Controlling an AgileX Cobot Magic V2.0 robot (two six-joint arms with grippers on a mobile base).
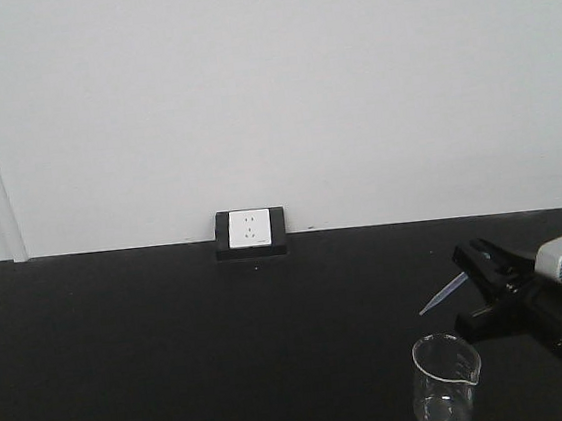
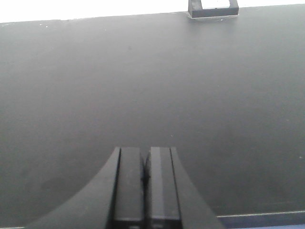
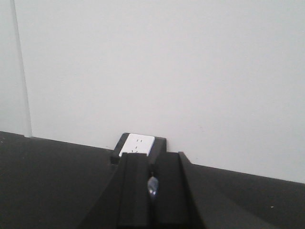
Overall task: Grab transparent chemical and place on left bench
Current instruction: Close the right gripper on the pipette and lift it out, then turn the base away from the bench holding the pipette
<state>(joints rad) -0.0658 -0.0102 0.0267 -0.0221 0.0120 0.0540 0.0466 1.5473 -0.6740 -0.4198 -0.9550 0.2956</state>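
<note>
The transparent chemical (image 1: 439,297) is a slim clear pipette whose tapered tip sticks out to the left of my right gripper (image 1: 475,266). That gripper is shut on it and hangs above the black worktop. In the right wrist view a clear, bluish bit of the pipette (image 3: 153,185) shows pinched between the closed jaws of the right gripper (image 3: 152,160). My left gripper (image 2: 145,152) is shut with nothing between its jaws, low over bare black worktop. The left bench is out of view.
A clear glass beaker (image 1: 446,379) stands just below and left of the right gripper. A white wall socket (image 1: 250,231) in a black housing sits at the back edge of the black worktop (image 1: 175,352), against a white wall.
</note>
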